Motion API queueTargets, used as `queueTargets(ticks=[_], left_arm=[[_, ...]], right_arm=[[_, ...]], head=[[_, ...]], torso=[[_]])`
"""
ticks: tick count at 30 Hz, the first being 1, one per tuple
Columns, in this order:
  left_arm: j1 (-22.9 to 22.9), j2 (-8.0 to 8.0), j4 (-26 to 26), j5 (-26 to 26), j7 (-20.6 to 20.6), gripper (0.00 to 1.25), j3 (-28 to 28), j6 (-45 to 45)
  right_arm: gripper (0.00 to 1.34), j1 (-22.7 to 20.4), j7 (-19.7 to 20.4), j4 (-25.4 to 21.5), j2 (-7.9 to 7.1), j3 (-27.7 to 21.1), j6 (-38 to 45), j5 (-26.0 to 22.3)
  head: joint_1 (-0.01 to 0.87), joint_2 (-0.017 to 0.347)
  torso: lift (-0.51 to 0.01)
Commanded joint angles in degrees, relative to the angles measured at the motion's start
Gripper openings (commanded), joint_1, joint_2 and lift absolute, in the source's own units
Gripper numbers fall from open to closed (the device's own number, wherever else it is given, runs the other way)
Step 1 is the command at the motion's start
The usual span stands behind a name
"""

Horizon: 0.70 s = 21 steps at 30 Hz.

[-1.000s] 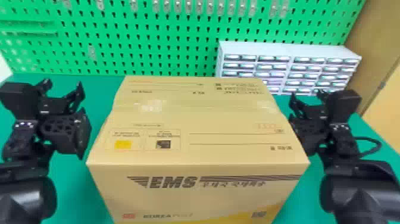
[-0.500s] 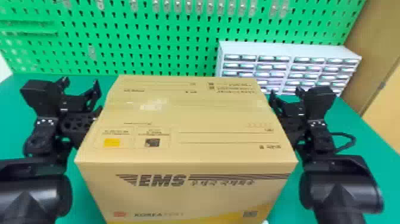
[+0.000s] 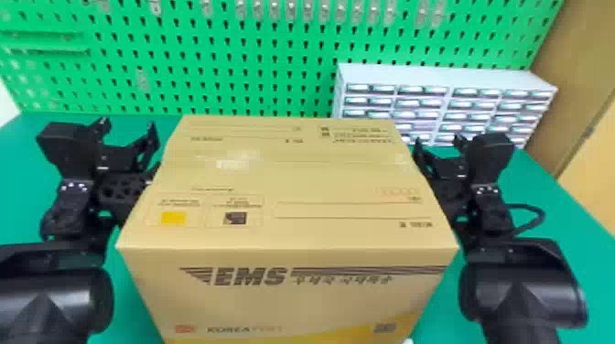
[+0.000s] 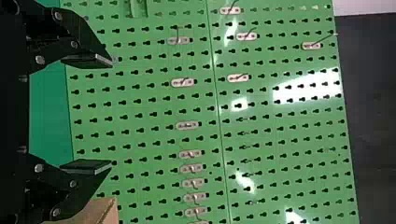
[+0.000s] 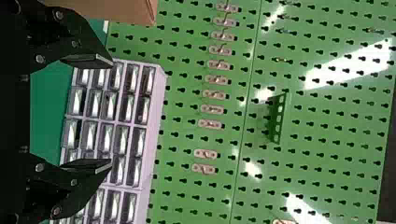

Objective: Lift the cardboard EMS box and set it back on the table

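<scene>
- Cardboard EMS box (image 3: 283, 302), between left gripper (image 4: 111, 112) and right gripper (image 5: 111, 112); both have spread fingers, presumably because side pressure, not pinching, suits its width.
- Underside hidden; support by the table (image 3: 27, 183) cannot be told.
- Far right: drawer cabinet (image 3: 439, 75), before the pegboard (image 3: 192, 55).

Workshop or lab, likely: green pegboard (image 3: 256, 57) with metal hooks (image 3: 291, 11) beyond the jaws, small-drawer cabinet (image 3: 434, 74) beyond those of the right gripper (image 3: 437, 139), green tabletop (image 3: 23, 183) below.
</scene>
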State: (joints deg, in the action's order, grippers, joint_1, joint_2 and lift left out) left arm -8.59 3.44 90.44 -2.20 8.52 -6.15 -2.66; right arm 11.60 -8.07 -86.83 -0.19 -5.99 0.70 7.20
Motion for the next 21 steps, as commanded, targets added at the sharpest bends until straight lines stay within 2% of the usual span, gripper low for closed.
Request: queueTargets(ticks=[1,12,21], left_arm=[[0.07,-0.01,0.00,0.00,0.01,0.76,0.08,0.02],[-0.02,-0.01,0.09,1.32,0.01,0.76,0.17,0.29],[-0.46,-0.01,2.11,2.55,0.01,0.76,0.17,0.46]], right_arm=[[0.83,0.00,-0.01,-0.01,0.02,0.01,0.09,-0.08],[0.83,0.26,-0.01,-0.01,-0.07,0.28,0.71,-0.70],[0.83,0.79,-0.01,-3.97,-0.86,1.77,4.48,-1.49]], head=[[0.678,-0.014],[0.678,-0.014],[0.678,-0.014]], torso=[[-0.092],[-0.092],[-0.092]])
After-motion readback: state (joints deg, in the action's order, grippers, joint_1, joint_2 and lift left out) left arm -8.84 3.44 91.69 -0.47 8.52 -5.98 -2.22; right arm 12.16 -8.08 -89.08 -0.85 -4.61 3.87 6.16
